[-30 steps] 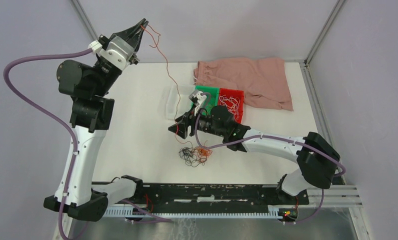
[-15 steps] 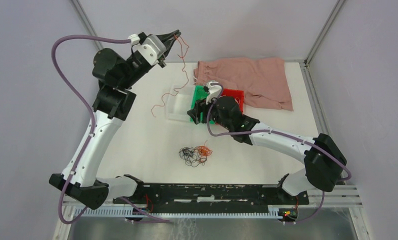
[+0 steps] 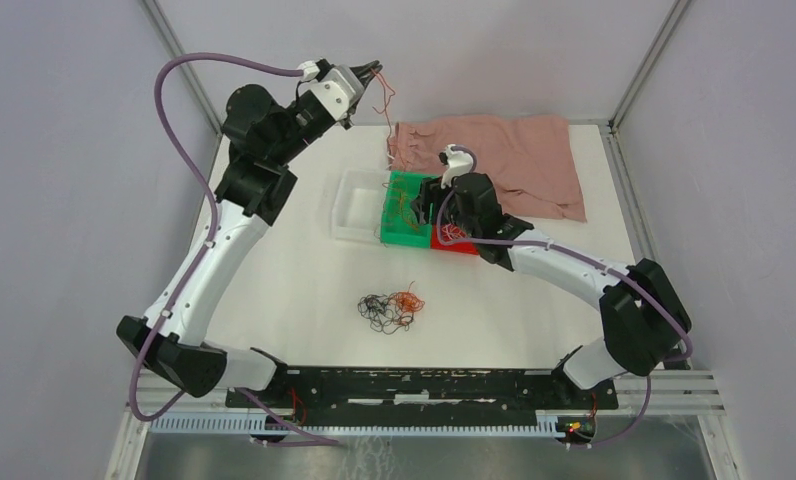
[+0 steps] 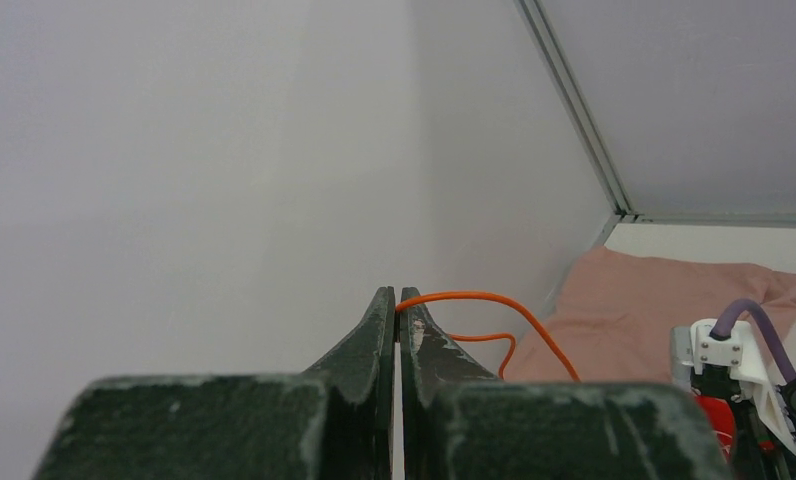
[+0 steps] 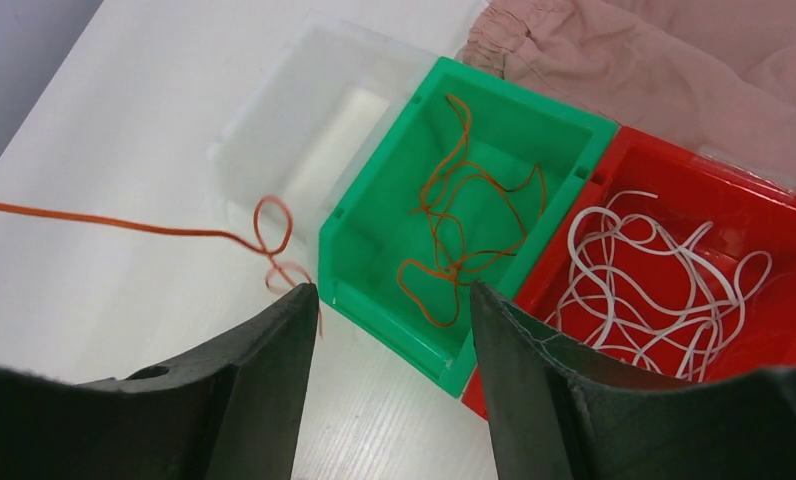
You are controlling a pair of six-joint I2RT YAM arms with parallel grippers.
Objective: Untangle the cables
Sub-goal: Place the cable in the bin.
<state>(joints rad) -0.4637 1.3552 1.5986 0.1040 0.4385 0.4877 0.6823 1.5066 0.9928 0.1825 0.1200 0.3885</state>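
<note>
since a second ago the left arm has swung from the upper left of the overhead view toward its top centre, and the right arm has pulled away from the middle of the bench to hang over the bins.

the left tool [image 3: 374, 68] [image 4: 397, 300] is pinched tight on one orange wire [image 3: 385, 100] [image 4: 474, 298], held high against the back wall. the wire arcs off to the right from the tips and drops toward the pink cloth [image 3: 514, 160] [image 4: 654, 310].

the right tool [image 3: 417, 208] [image 5: 389, 290] stands wide apart with nothing between its fingers, well above the right side of the green bin [image 3: 406, 238] [image 5: 504, 95]. a looped stretch of the orange wire [image 5: 264, 235] passes close by its left finger; where it ends i cannot tell.

loose orange strands [image 5: 454, 220] lie in the green bin. white strands [image 5: 654, 280] lie in the red bin [image 3: 461, 247] [image 5: 674, 150], which touches it on the right. a clear bin [image 3: 359, 205] [image 5: 304, 110] sits on its left.

a small tangle [image 3: 392, 310] of black and orange wires lies on the bench [image 3: 274, 280] in the lower centre of the overhead view, well apart from both tools.
</note>
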